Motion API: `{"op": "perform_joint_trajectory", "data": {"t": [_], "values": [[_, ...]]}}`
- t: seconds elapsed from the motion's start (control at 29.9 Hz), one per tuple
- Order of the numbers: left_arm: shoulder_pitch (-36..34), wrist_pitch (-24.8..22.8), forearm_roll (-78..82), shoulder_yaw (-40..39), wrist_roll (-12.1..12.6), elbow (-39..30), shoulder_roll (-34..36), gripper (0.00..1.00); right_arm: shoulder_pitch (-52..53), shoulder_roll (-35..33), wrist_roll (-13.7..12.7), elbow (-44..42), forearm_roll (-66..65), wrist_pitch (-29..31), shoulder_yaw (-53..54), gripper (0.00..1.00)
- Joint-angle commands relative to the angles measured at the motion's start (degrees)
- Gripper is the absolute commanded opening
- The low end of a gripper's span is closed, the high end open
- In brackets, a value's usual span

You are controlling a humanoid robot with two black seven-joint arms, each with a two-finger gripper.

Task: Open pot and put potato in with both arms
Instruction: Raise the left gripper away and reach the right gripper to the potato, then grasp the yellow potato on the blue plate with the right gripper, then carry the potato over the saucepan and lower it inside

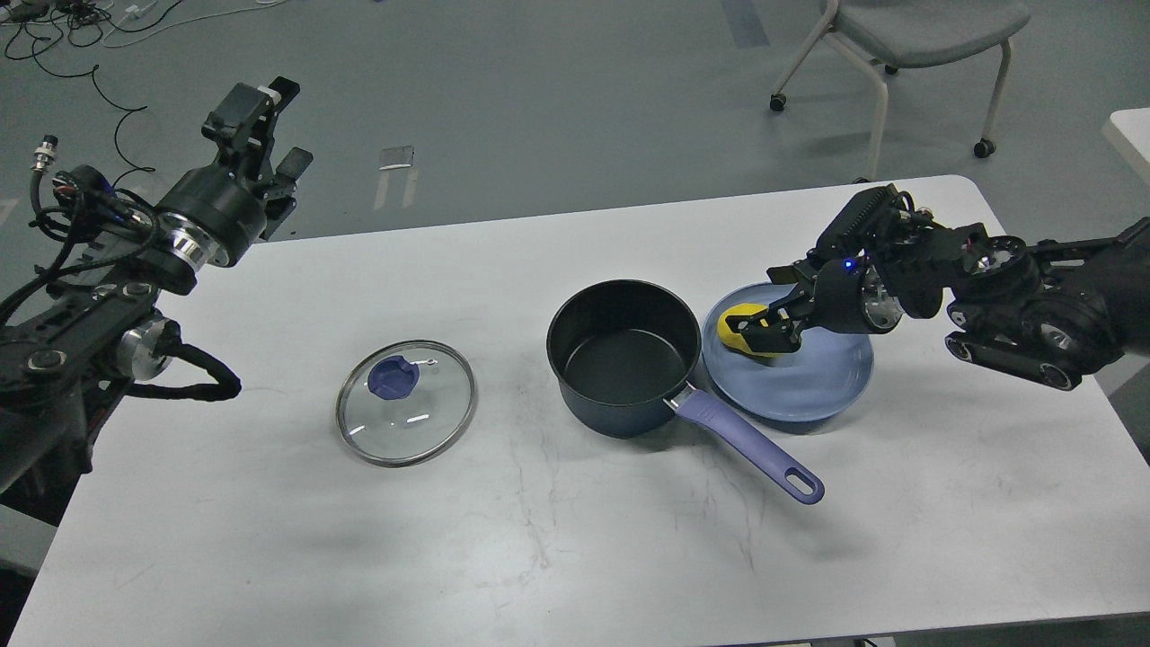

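Observation:
The pot (623, 359) stands uncovered at the table's middle, its black inside empty and its lavender handle (746, 440) pointing front right. The yellow potato (733, 331) lies on the left part of the blue plate (809, 386), just right of the pot. My right gripper (759, 331) reaches in from the right with its fingers closed around the potato, hiding most of it. My left gripper (268, 130) is open and empty, raised above the table's back left corner.
The glass lid (406, 402) with a purple knob lies flat on the white table (575, 557), left of the pot. A chair (907, 36) stands on the floor behind the table. Cables lie on the floor at the back left.

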Motion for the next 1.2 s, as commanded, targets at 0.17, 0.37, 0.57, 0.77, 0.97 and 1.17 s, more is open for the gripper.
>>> {"op": "perform_joint_trajectory", "data": {"t": [0.17, 0.37, 0.57, 0.77, 0.97, 1.17], "values": [[0.01, -0.09, 0.35, 0.28, -0.01, 0.0, 0.16, 0.98, -2.57, 0.31, -0.76, -1.49, 0.0, -0.08, -0.17, 0.89], [0.01, 0.0, 0.52, 0.28, -0.01, 0.0, -0.01, 0.98, -2.66, 0.31, -0.85, -3.17, 0.0, -0.6, -0.17, 0.59], [0.1, 0.09, 0.52, 0.45, -0.01, 0.0, 0.07, 0.98, -4.15, 0.31, -0.41, -3.08, 0.09, -2.63, -0.17, 0.42], [0.71, 0.09, 0.52, 0.54, -0.01, 0.08, 0.16, 0.98, -3.01, 0.4, -0.32, -2.55, 0.96, -3.33, 0.18, 0.38], [0.71, 0.09, 0.61, 0.54, -0.01, 0.08, 0.07, 0.98, 3.65, -0.48, -0.06, 1.05, 1.32, -3.59, 0.8, 0.38], [0.71, 0.09, 0.61, 0.71, -0.01, 0.08, -0.1, 0.98, 10.69, 0.83, -0.06, 4.12, 4.73, -3.42, 0.88, 0.38]]}}
